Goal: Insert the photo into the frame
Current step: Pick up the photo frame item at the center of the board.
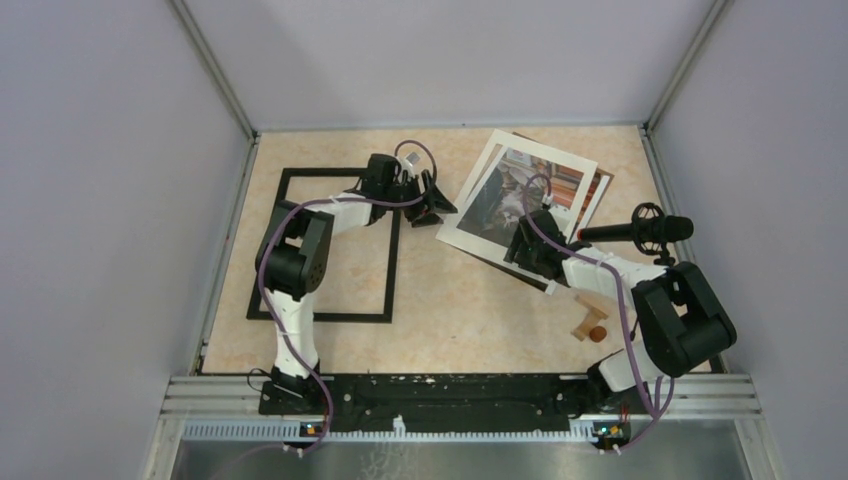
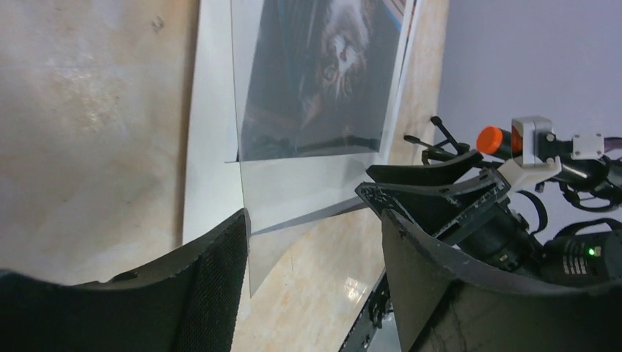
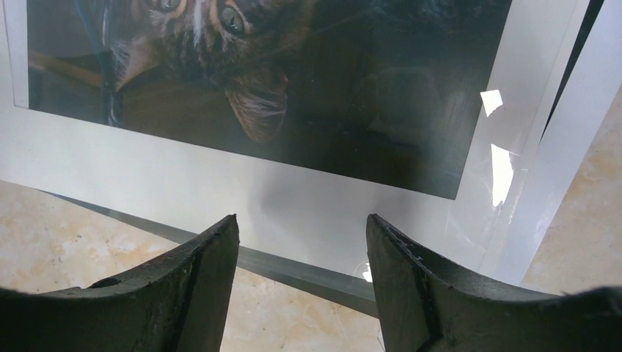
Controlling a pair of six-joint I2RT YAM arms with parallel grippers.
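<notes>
Barely begun, I'd say: the photo [image 1: 505, 195] lies far right, apart from the frame [image 1: 320, 317] at left. Both my left tool [image 2: 315, 213] and right tool [image 3: 301, 220] stand open at its edges, gripping nothing.

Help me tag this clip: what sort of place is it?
Probably a robot lab test cell: plain walls on metal posts enclose the table, two arms are bolted to a rail, and a microphone stands nearby.

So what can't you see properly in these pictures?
- Top view: the left arm covers the far right corner of the frame.
- Top view: the right arm hides the near corner of the photo.
- Right wrist view: the top edge cuts off the cat's face.
- Top view: the wooden bits are too small to name.
</notes>
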